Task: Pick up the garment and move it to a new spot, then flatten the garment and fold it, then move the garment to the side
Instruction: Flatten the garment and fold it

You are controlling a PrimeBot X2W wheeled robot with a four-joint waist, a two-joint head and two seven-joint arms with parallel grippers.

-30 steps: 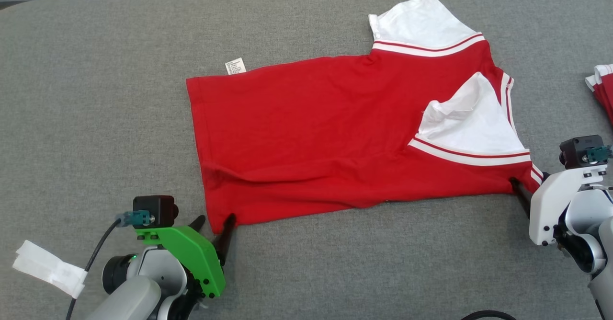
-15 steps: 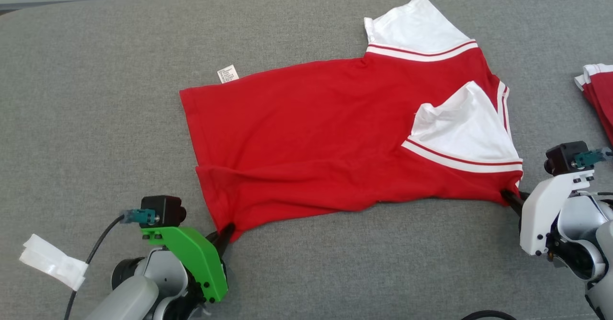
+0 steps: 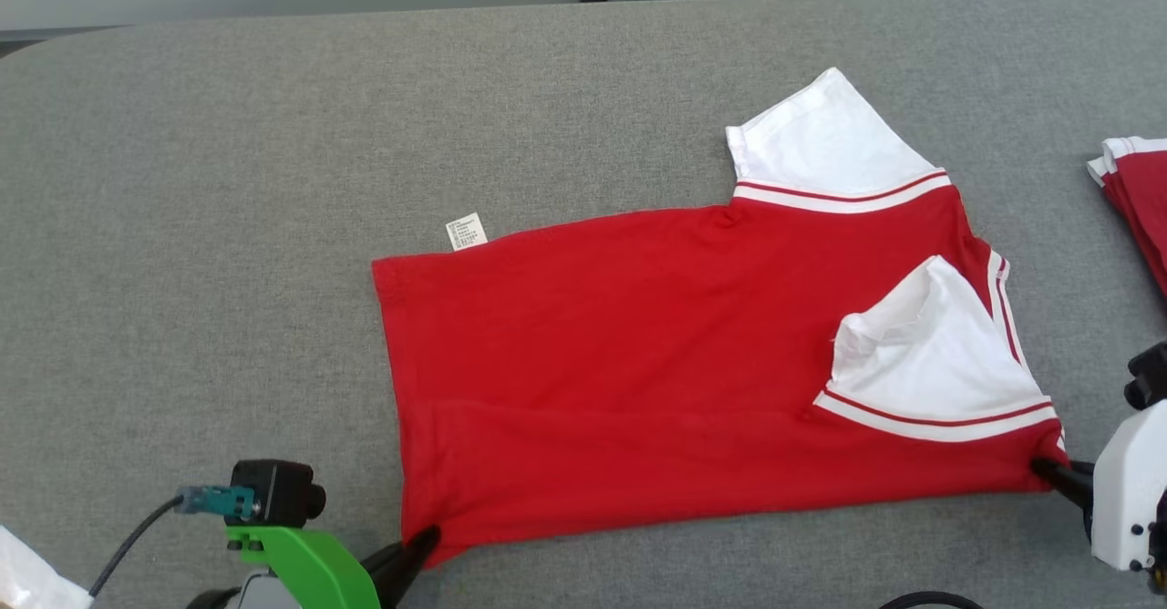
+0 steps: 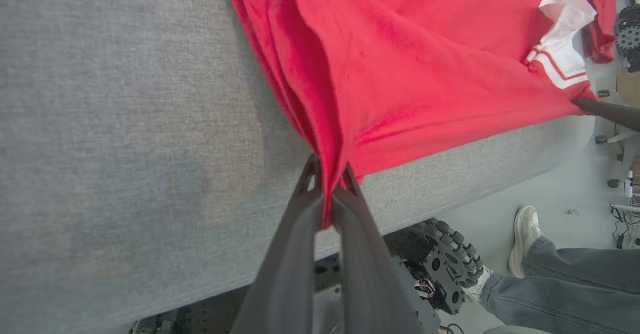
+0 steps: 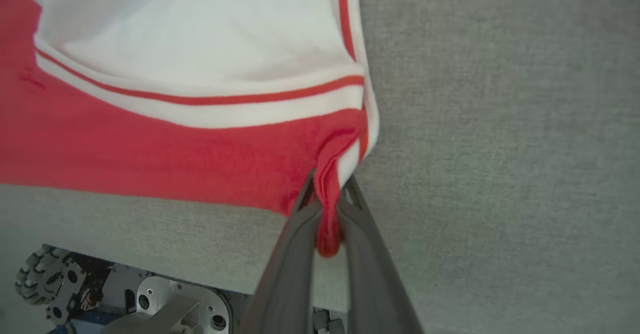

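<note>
The garment (image 3: 656,363) is a red shirt with white sleeves and striped trim, spread across the grey table (image 3: 228,226) with a small white tag at its far left corner. My left gripper (image 3: 424,539) is shut on the near left hem corner; in the left wrist view that red cloth (image 4: 380,69) bunches between the fingers of the left gripper (image 4: 328,184). My right gripper (image 3: 1048,470) is shut on the near right shoulder corner, and the right wrist view shows a red fold (image 5: 327,194) pinched between the dark fingers of the right gripper (image 5: 327,196). The near edge is stretched between both grips.
Another red and white garment (image 3: 1135,199) lies at the table's right edge. A white scrap (image 3: 27,582) sits at the lower left. In the left wrist view, a person's shoe and trouser leg (image 4: 545,259) stand on the floor beside the robot's wheeled base (image 4: 445,269).
Both grippers closed on the shirt's near corners. The near edge now runs tauter between them and the shirt lies smoother. The head camera has shifted, so the whole scene sits lower.
</note>
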